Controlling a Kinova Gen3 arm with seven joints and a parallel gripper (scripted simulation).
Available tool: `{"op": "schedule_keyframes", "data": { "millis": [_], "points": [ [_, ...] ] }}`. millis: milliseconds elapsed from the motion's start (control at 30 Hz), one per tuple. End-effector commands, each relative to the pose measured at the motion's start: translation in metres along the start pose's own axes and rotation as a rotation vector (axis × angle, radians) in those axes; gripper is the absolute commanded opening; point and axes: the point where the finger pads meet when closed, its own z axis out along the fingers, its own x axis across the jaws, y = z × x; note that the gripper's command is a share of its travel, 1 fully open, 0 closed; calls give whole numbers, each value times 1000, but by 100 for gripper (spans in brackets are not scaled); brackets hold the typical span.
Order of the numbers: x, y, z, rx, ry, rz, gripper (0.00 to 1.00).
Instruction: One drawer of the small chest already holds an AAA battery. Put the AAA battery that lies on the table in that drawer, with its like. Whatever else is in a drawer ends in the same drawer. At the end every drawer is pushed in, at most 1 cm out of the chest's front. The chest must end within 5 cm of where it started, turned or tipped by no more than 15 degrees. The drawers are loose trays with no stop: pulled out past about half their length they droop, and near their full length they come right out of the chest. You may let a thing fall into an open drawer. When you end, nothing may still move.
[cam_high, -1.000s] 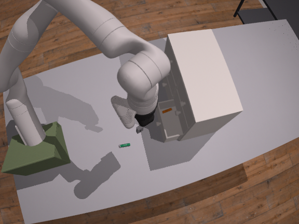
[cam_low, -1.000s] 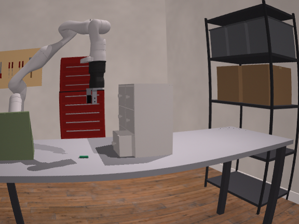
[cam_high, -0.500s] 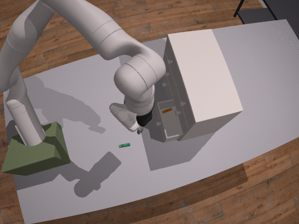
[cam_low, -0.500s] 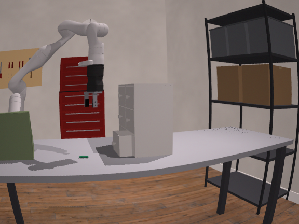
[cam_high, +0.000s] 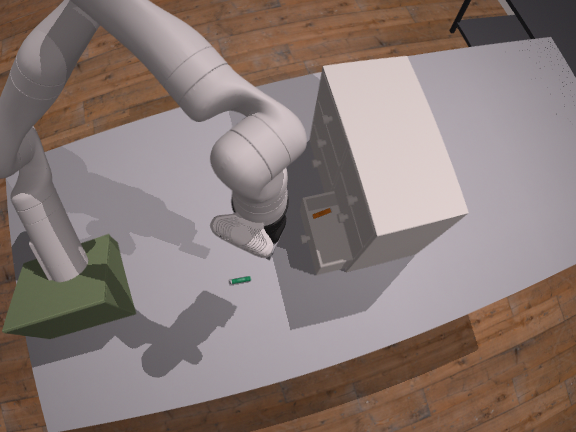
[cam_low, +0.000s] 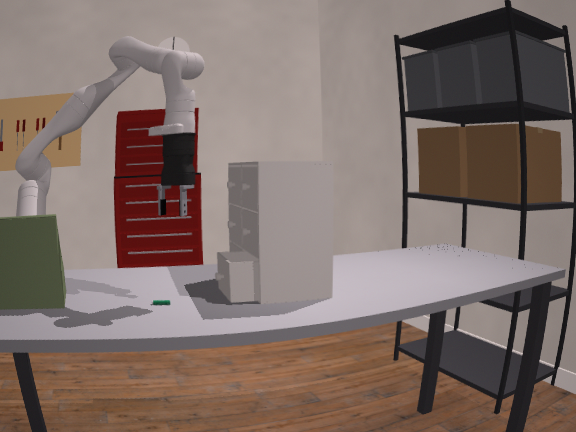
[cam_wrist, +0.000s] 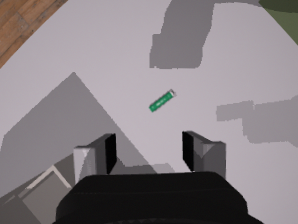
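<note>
A green AAA battery (cam_high: 240, 280) lies on the grey table in front of the chest; it also shows in the exterior view (cam_low: 161, 302) and in the wrist view (cam_wrist: 162, 100). The small white chest (cam_high: 385, 160) (cam_low: 280, 230) stands at the middle of the table. Its bottom drawer (cam_high: 325, 235) is pulled partly out and holds an orange battery (cam_high: 321, 213). The other drawers are pushed in. My gripper (cam_low: 173, 202) (cam_wrist: 149, 146) hangs high above the table, left of the chest, open and empty. The green battery lies below and ahead of the fingers.
The arm's green base block (cam_high: 70, 295) stands at the table's left end. A black shelf unit (cam_low: 490, 150) with boxes stands to the right of the table. A red tool cabinet (cam_low: 157, 190) stands against the back wall.
</note>
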Motion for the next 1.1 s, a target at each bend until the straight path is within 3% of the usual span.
{"op": "schedule_keyframes", "data": {
  "millis": [0, 1067],
  "points": [
    [2, -2, 2, -4, -2, -49, 100],
    [9, -16, 51, -3, -4, -874, 100]
  ]
}}
